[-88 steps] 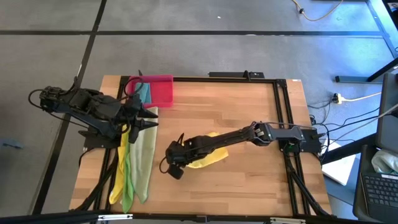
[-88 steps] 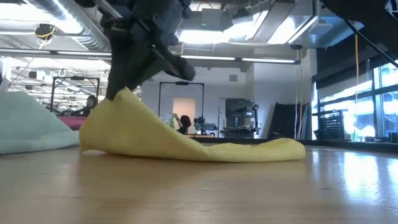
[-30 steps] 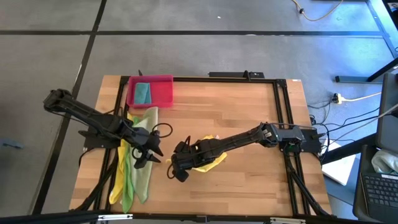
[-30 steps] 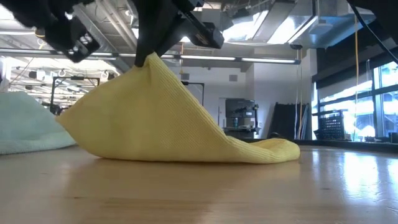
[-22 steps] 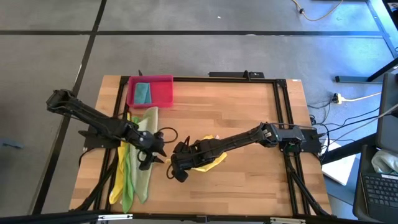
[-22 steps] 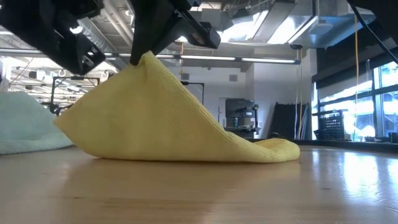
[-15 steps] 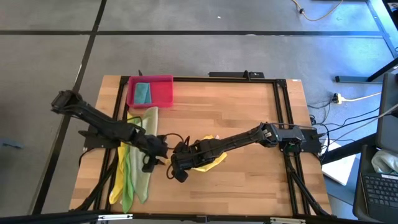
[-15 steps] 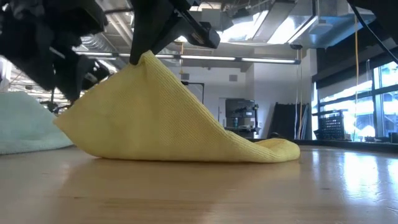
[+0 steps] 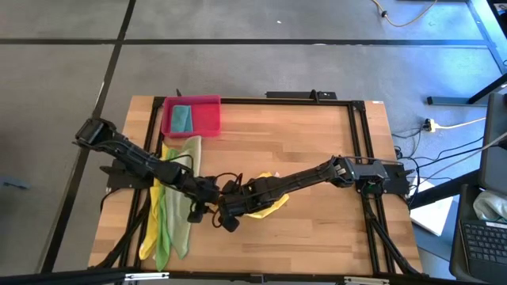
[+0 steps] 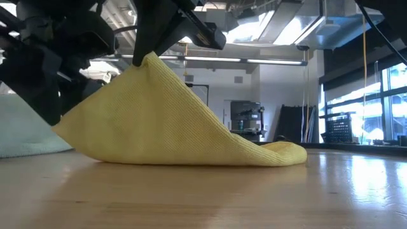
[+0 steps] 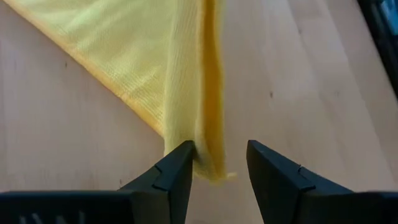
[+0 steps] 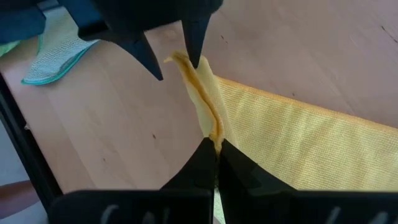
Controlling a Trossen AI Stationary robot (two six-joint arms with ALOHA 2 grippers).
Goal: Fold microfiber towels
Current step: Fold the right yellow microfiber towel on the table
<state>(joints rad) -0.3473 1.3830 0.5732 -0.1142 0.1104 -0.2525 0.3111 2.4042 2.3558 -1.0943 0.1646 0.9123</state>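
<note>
A yellow towel (image 9: 268, 203) lies near the table's middle, with one edge raised into a peak (image 10: 149, 58) and the rest on the wood. My right gripper (image 9: 226, 212) is shut on it. My left gripper (image 9: 204, 207) is open beside it. Its fingers (image 11: 180, 165) stand on either side of the free end of the raised ridge (image 11: 208, 165). A pale olive-green towel (image 9: 184, 170), a bright green one (image 9: 164, 229) and another yellow one (image 9: 147, 229) lie flat at the left. A teal towel (image 9: 182, 119) lies in the pink tray (image 9: 207, 115). My right gripper pinches a bunched, folded edge of the yellow towel (image 12: 214, 134) between its two shut fingers, slanting down from above. That edge is lifted into a peak. The cloth slopes down from it, and the towel's right part (image 10: 280, 152) lies on the table. My left gripper has the end of the ridge between its open fingers; whether a finger touches it, I cannot tell.
The pile of three towels takes up the table's left strip and shows as a pale mound in the low view (image 10: 25, 137). The pink tray stands at the far left. Bare wood (image 9: 317, 142) spreads over the table's right half.
My left gripper has gone from over the pile of towels toward the table's right and near edge, up to the yellow towel's raised edge, staying open. My right gripper has raised the towel's peak higher.
</note>
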